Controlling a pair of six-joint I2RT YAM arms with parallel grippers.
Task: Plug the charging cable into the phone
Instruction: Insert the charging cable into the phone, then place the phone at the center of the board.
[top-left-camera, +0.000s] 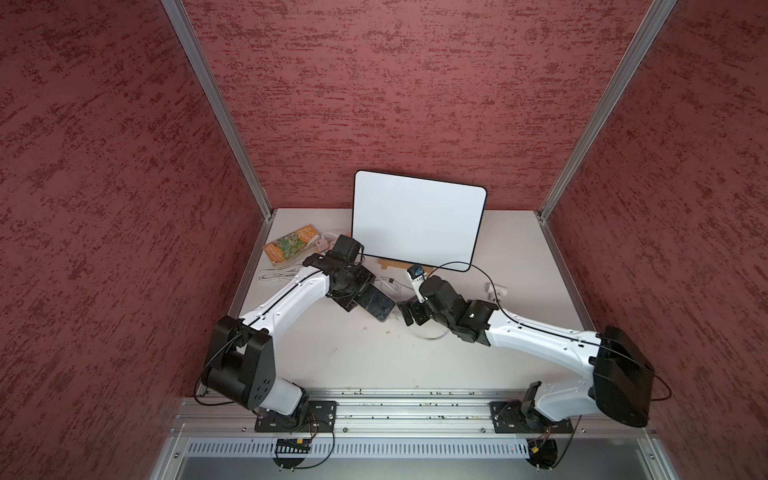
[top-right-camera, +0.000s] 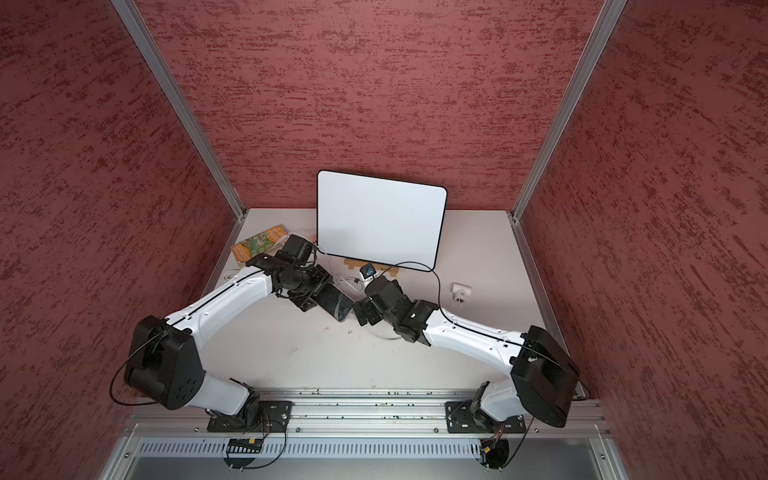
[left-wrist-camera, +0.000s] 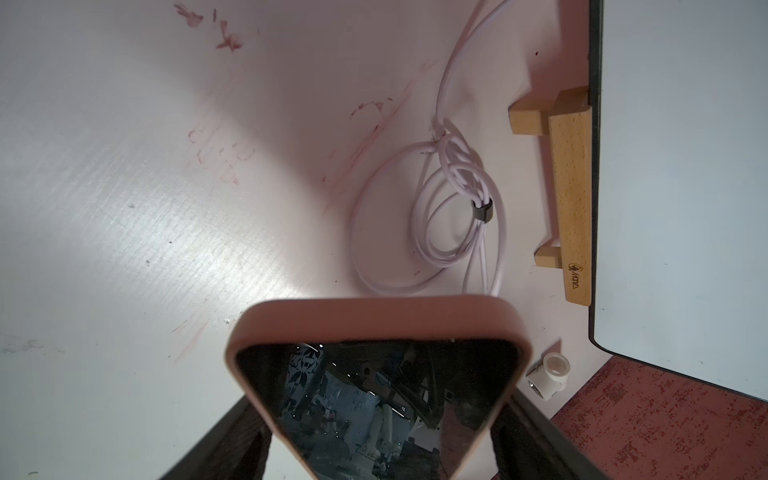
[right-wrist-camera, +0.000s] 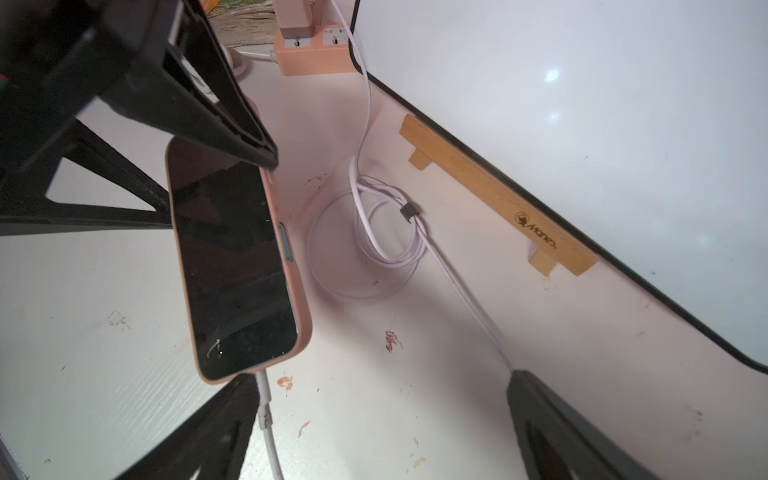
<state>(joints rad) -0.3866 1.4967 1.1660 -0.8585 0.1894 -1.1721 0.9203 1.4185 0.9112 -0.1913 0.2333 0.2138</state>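
The phone (right-wrist-camera: 232, 257), with a black screen and a tan case, is raised off the table, and my left gripper (left-wrist-camera: 382, 428) is shut on its sides. In both top views the phone (top-left-camera: 376, 305) (top-right-camera: 336, 305) sticks out of the left gripper (top-left-camera: 361, 299) toward the right gripper (top-left-camera: 409, 316). The charging cable (right-wrist-camera: 368, 99) runs from the power strip to a loose loop held by a black tie (right-wrist-camera: 409, 212). Its white plug (right-wrist-camera: 262, 395) sits in the phone's bottom edge. My right gripper (right-wrist-camera: 382, 415) is open, its fingers wide apart, one just beside the plug.
A white board (top-left-camera: 415, 220) with a black rim stands on the table, in a wooden stand (left-wrist-camera: 573, 199). A pink power strip (right-wrist-camera: 316, 54), an orange packet (top-left-camera: 291, 245) and a coiled thick cord (top-left-camera: 274, 275) lie at the back left. A small white T-shaped gadget (top-left-camera: 496, 291) sits on the right.
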